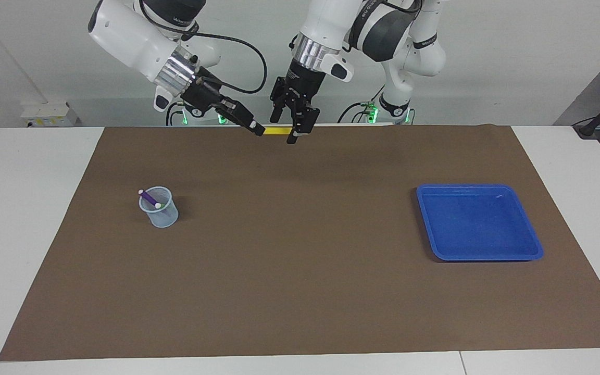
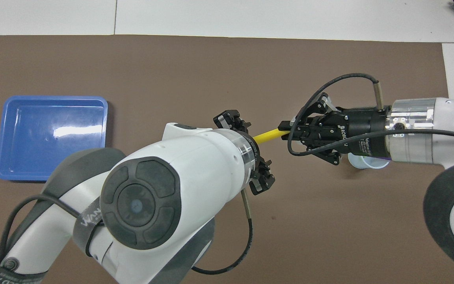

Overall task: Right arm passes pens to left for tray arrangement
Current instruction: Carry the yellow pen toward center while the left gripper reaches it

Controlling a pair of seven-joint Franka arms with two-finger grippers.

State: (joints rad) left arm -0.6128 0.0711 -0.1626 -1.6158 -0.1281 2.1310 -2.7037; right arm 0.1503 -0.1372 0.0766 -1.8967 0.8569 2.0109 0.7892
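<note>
My right gripper (image 1: 257,130) is shut on one end of the yellow pen (image 1: 276,130), which it holds level in the air over the mat. My left gripper (image 1: 285,130) is open, its fingers on either side of the pen's other end. In the overhead view the left arm covers that end, so only the pen's yellow stretch (image 2: 266,137) shows beside the right gripper (image 2: 286,132). A purple pen (image 1: 149,198) leans in a pale-blue cup (image 1: 160,211) toward the right arm's end. The blue tray (image 1: 479,221) lies toward the left arm's end with nothing in it.
A brown mat (image 1: 300,271) covers most of the white table. In the overhead view the right gripper hides most of the cup (image 2: 365,162), and the tray (image 2: 53,134) shows beside the left arm.
</note>
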